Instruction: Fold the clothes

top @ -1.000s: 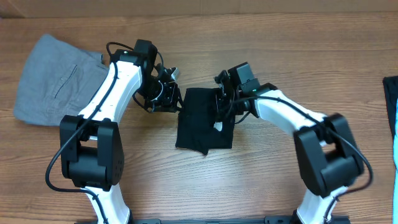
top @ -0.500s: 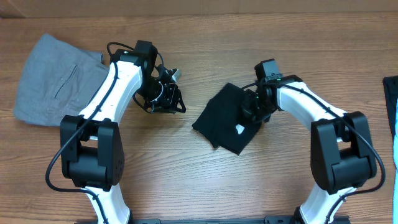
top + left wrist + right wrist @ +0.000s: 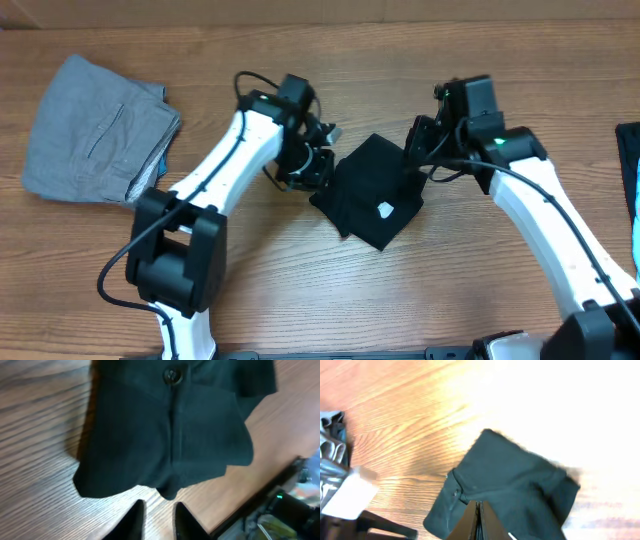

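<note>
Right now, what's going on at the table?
The black clothes lie folded in a small bundle at the centre. The right gripper is shut with its tips over the bundle; it holds no cloth. The left gripper sits slightly open and empty, just off the bundle's edge. Grey trousers lie folded at the far left.

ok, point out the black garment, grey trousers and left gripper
black garment [image 3: 368,188], overhead view, middle of the fabric
grey trousers [image 3: 98,135], overhead view, by the pocket seam
left gripper [image 3: 159,506], left wrist view, between its fingertips

The black clothes [image 3: 368,185], folded into a compact square, lie flat and cornerwise mid-surface [image 3: 300,290], white tag [image 3: 385,210] upward.
</note>
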`<move>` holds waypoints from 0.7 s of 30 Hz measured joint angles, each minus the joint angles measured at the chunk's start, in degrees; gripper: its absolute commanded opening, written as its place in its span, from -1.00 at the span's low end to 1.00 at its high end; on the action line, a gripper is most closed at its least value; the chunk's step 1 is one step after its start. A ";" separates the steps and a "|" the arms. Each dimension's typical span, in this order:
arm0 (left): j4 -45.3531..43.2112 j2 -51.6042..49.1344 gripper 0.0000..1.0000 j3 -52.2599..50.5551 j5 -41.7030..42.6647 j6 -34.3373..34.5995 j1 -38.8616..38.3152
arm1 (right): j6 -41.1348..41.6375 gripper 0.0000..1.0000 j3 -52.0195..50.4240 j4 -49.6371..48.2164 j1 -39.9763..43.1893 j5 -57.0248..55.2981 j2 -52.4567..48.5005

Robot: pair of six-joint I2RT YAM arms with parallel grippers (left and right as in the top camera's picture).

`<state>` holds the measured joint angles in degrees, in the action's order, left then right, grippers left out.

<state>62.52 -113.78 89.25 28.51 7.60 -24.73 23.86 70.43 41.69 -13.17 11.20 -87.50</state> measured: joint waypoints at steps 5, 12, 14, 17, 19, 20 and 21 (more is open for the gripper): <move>-2.75 0.00 -0.71 -0.07 -6.99 5.97 -4.02 | -3.63 -0.90 -0.74 -5.22 0.04 -1.01 -5.38; -14.97 0.17 -0.88 -5.09 -10.34 13.62 -6.45 | -5.05 -0.92 -1.77 -8.11 1.27 -1.77 -19.91; -17.59 0.20 -0.92 -8.13 -10.51 15.50 -6.47 | -4.90 -0.92 -1.99 -6.38 2.19 -1.77 -22.25; -21.29 0.20 -0.92 -12.04 -10.27 17.46 -6.27 | -2.62 -0.92 -1.77 -1.99 3.23 -1.55 -22.56; -24.24 0.20 -0.92 -13.49 -10.05 18.53 -6.08 | 0.11 -0.92 -1.64 2.21 3.56 -1.09 -22.45; -25.86 0.20 -0.92 -13.90 -9.88 19.10 -5.92 | 1.42 -0.92 -1.53 4.02 3.65 -0.94 -22.38; -27.67 0.20 -0.92 -14.14 -9.92 19.47 -5.68 | 2.73 -0.92 -1.40 6.19 3.67 -0.66 -22.34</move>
<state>34.85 -113.58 75.11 18.59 27.07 -30.41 26.59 69.04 47.88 -9.50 10.55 -109.84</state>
